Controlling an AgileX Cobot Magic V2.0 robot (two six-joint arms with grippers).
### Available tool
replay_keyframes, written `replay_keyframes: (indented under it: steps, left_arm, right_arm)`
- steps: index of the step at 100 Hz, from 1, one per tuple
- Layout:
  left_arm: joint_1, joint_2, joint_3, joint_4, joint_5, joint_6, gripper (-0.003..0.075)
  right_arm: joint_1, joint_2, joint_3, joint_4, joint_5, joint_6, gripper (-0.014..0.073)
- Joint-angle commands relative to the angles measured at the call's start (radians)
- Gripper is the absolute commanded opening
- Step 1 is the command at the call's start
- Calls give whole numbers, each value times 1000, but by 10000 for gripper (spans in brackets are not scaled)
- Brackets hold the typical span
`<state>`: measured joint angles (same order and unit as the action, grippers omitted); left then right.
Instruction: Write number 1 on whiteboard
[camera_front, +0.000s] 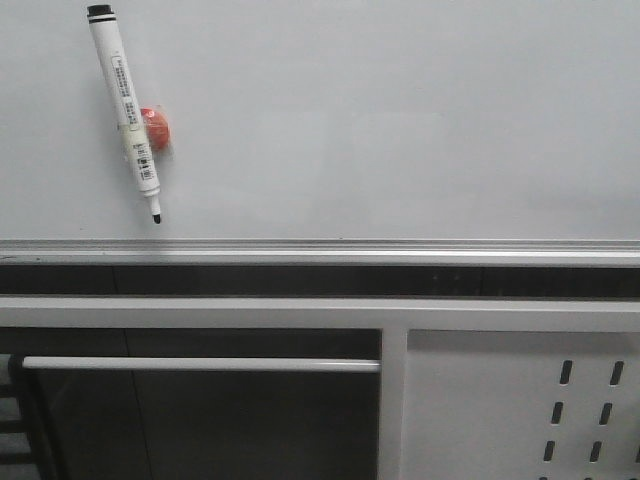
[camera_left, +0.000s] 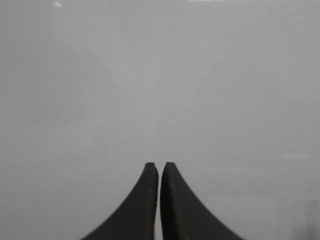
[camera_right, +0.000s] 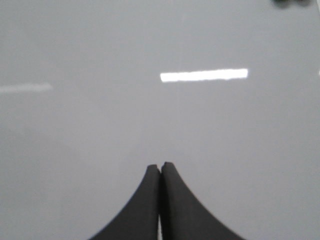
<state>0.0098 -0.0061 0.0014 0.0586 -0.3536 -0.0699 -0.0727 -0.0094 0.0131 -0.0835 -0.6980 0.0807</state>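
The whiteboard (camera_front: 400, 130) fills the upper half of the front view as a pale glossy panel with a silver rail along its lower edge. No number 1 shows on it. A white marker pen (camera_front: 127, 108) hangs tilted on the board at upper left, black tip down, against a small red-orange holder (camera_front: 156, 126). Neither arm appears in the front view. My left gripper (camera_left: 159, 165) is shut with nothing between its dark fingers, facing bare board. My right gripper (camera_right: 161, 165) is likewise shut and empty before the board (camera_right: 150, 110).
Below the silver rail (camera_front: 320, 250) runs a dark gap and a white frame. A white perforated metal panel (camera_front: 520, 400) stands at lower right, and a horizontal white bar (camera_front: 200, 364) crosses a dark opening at lower left. A bright light reflection (camera_right: 204, 75) shows on the board.
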Motion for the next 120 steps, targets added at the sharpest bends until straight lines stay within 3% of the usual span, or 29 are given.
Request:
replay_keyframes:
  steps: [1,11,19,37,49,60,71,81,97,120]
  left_arm:
    - [-1,-26,-56,-5,-23,-25,-18]
    - [-1,-20,-151,25,135,-25,-18]
    - [-1,-8,-201,45,168,-23,-18]
    - [-1,17,-289,68,148,-23,-18]
    - [-1,55,-352,217,158,-23,-18]
    - [-1,124,-414,208,156,-111,-18]
    - [-11,226,-479,222,156,-309,-18]
    - [-56,332,-528,293,154,-344,-18]
    - [-217,500,-589,329,152,-387,-18]
    - [-456,702,-602,527,84,-378,-18]
  right_arm:
    - [-8,-18,27,-3,-164,68,-79]
    - [-8,-18,27,-27,-175,271,-79]
    - [-8,-18,27,-40,-107,365,-78]
    - [-8,-18,16,-39,321,389,-78]
    - [-3,-5,-58,-25,680,461,-66]
    - [29,38,-146,-14,805,449,-66]
    - [70,118,-275,-37,937,300,-66]
    - [98,209,-409,-37,1109,202,-66]
    - [136,352,-605,-27,1296,156,-67]
    - [166,444,-724,-8,1304,137,-67]
